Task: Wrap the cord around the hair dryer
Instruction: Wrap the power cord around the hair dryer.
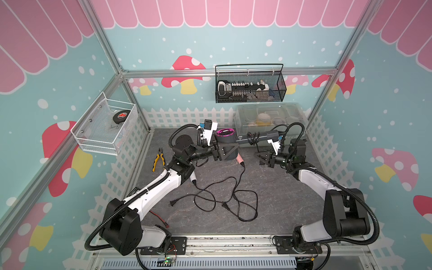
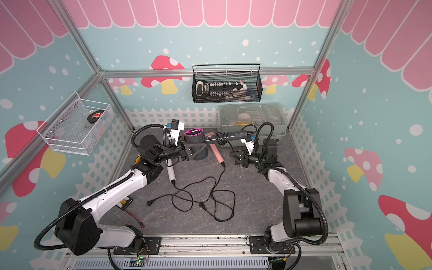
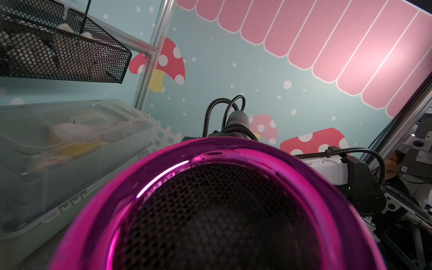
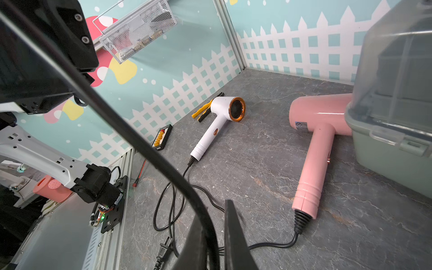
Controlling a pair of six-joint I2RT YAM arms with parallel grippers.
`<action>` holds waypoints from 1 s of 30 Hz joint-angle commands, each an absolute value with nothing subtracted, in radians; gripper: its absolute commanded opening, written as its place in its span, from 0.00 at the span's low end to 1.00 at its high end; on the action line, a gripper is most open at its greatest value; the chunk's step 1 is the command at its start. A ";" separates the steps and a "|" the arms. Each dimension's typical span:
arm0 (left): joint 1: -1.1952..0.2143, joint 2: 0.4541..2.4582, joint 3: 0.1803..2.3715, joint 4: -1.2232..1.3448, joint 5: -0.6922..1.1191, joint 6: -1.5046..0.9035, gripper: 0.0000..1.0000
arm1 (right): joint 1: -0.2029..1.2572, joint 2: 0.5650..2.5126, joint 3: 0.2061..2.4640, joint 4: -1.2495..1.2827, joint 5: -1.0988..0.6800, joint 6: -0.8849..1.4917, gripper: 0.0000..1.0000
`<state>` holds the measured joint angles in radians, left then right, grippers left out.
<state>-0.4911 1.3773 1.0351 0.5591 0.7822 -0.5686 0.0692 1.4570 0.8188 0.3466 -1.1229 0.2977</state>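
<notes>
Progress is judged partial. A grey hair dryer with a glossy magenta ring (image 1: 264,135) is held clear of the grey stone-patterned desk (image 1: 280,198) by the left hand (image 1: 230,149), whose jaws are closed around the barrel. Several turns of its thin black cord (image 1: 253,138) are seen round the handle. One strand is led down to the right hand (image 1: 263,158), which is pinched shut on it. How much cord lies beyond that hand cannot be told; no plug is seen there. Further turns are judged outstanding. The loose black cords (image 1: 224,205) on the desk are traced to a pink plastic dryer (image 4: 315,149) and a white plastic dryer (image 4: 221,114).
</notes>
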 commanded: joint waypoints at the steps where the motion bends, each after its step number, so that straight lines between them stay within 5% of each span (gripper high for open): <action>1: -0.484 1.352 1.048 0.638 0.663 -0.549 0.00 | 0.085 1.411 0.740 0.479 -1.044 0.397 0.02; 7: -0.484 1.337 1.032 0.567 0.526 -0.514 0.00 | 0.135 1.303 0.655 0.453 -0.940 0.399 0.00; 30: -0.555 1.437 1.269 -0.087 0.224 -0.107 0.00 | 0.574 1.162 1.009 -0.569 -0.428 -0.059 0.00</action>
